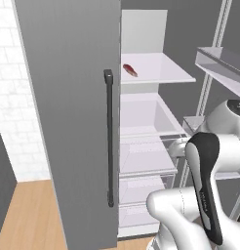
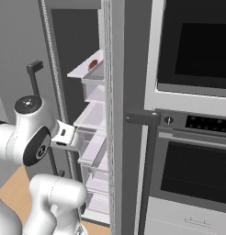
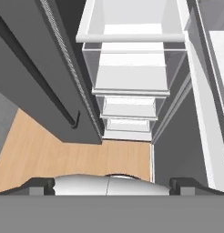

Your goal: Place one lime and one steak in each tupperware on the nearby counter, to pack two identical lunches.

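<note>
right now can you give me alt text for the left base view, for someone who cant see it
An open fridge with white shelves and clear drawers; a red steak lies on the upper shelf. The grey fridge door, with its dark vertical handle, stands at left, and the robot's white arm rises at lower right.

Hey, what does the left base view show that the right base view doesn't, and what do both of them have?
The left base view alone shows the wide grey fridge door with its long dark vertical handle and a white brick wall. The right base view alone shows the built-in black-glass ovens with a control panel. Both share the small red steak on the white upper fridge shelf, the clear drawers below, and the white arm.
</note>
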